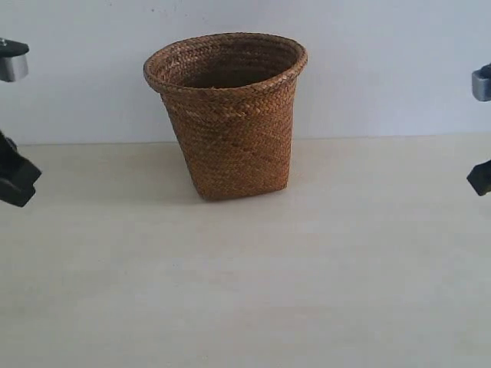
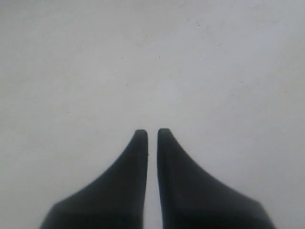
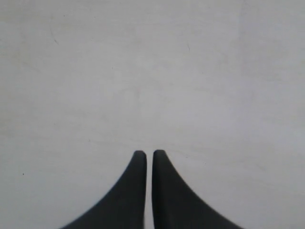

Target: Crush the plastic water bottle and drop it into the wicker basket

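The wicker basket (image 1: 226,115) stands upright on the pale table, back centre in the exterior view, brown and woven with a wide rolled rim. The plastic water bottle shows in no view; the basket's inside is mostly hidden from here. My left gripper (image 2: 151,133) is shut with nothing between its dark fingers, over bare table. My right gripper (image 3: 146,153) is likewise shut and empty over bare table. In the exterior view only a part of the left arm (image 1: 15,180) shows at the left edge and a part of the right arm (image 1: 481,178) at the right edge, both far from the basket.
A pale table (image 1: 307,268) spreads in front of and beside the basket. A plain white wall (image 1: 383,61) rises behind it.
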